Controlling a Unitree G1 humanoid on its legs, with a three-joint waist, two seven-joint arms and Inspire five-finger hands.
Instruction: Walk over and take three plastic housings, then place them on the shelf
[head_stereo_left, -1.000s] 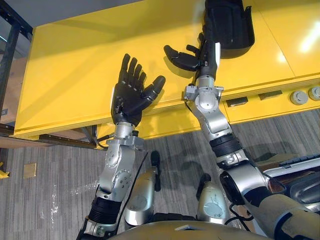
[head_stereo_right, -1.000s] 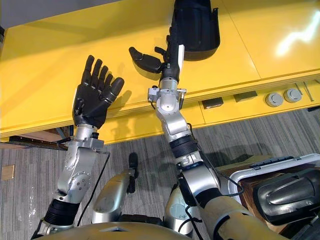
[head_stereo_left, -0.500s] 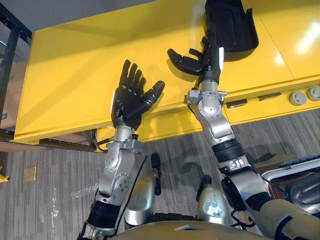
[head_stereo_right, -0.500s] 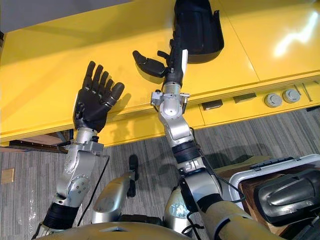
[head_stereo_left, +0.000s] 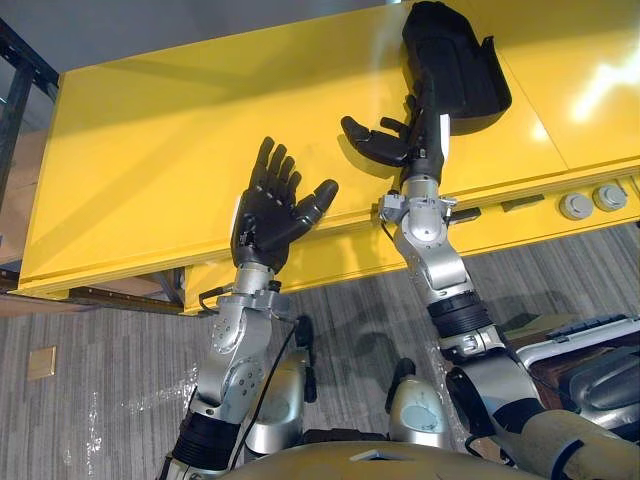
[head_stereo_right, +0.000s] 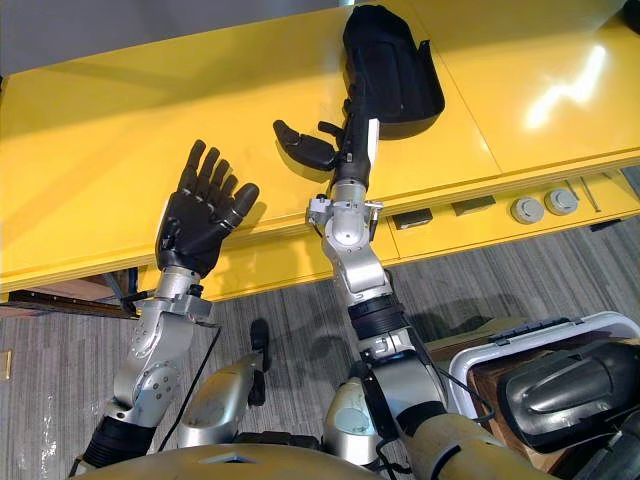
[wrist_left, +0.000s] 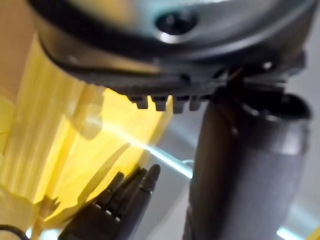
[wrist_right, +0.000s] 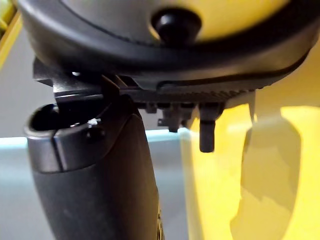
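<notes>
– Well, first entry: edges and open room?
– Yellow tabletop (head_stereo_left: 140, 140): broad bare surface left of the black plastic housing (head_stereo_left: 455, 60), with the front edge nearer than it.
– And the hands?
– Listed: right hand (head_stereo_left: 418, 130), thumb splayed, fingers straight along the housing's near left side. Also left hand (head_stereo_left: 262, 215), fingers spread, holding nothing, well left of the housing.

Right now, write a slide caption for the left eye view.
Right hand reaches the black plastic housing on the yellow surface; left hand hovers open.
</notes>
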